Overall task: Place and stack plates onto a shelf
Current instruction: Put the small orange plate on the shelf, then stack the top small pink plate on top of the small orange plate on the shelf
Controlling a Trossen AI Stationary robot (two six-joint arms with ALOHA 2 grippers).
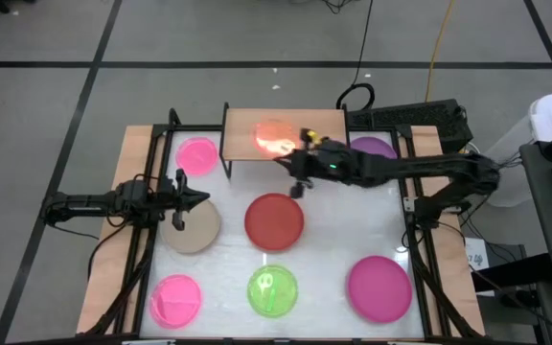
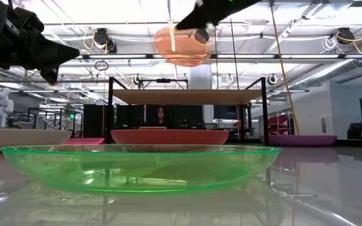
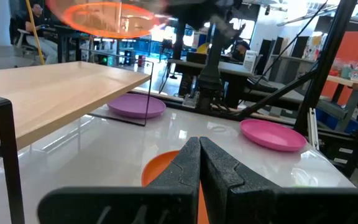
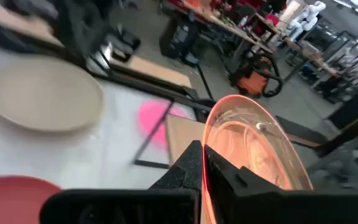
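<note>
From above, you had the right gripper (image 1: 300, 161) pinching the orange plate (image 1: 274, 137) over the shelf (image 1: 329, 123). The left gripper (image 1: 192, 198) waited at the beige plate (image 1: 199, 228), its fingers pressed together. The red plate (image 1: 274, 220), green plate (image 1: 272, 291) and three pink plates lay on the table (image 1: 329, 240); a purple plate (image 1: 373, 148) lay beside the shelf.

From table height, you saw the orange plate (image 2: 182, 47) held clear above the shelf board (image 2: 187, 96).

In the left wrist view, the fingers (image 3: 219, 168) were closed on nothing.

In the right wrist view, the fingers (image 4: 185, 171) gripped the orange plate's (image 4: 253, 146) rim.

You had no readable writing anywhere.
</note>
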